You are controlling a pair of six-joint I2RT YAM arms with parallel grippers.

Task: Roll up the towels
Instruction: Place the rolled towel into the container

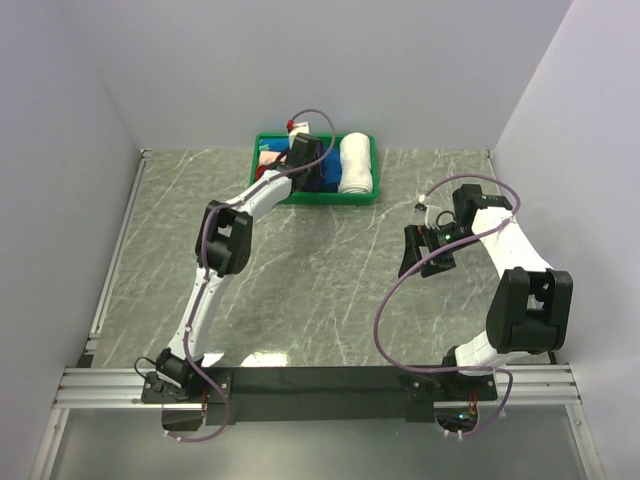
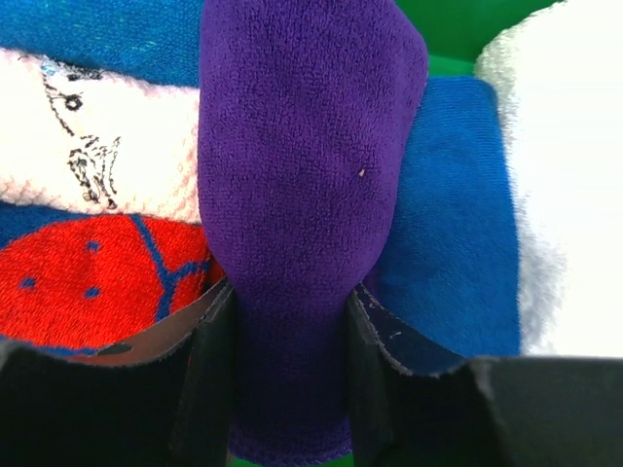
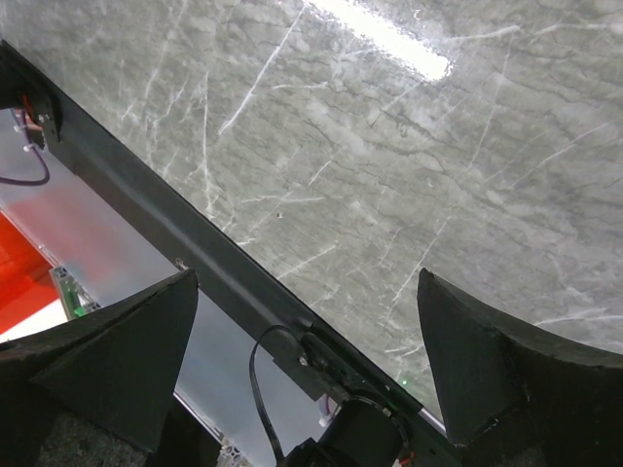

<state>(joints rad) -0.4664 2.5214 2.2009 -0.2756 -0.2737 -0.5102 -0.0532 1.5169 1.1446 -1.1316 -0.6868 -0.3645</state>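
My left tool [image 2: 289, 375] pinches the purple towel [image 2: 302, 175] in the green bin [image 1: 340, 200], right tool [image 3: 307, 336] spread wide over the table [image 1: 330, 270], the white towel already rolled.

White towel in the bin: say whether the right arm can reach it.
Probably yes: white towel lies at the green bin's right end; only bare table separates it from the right fingers.
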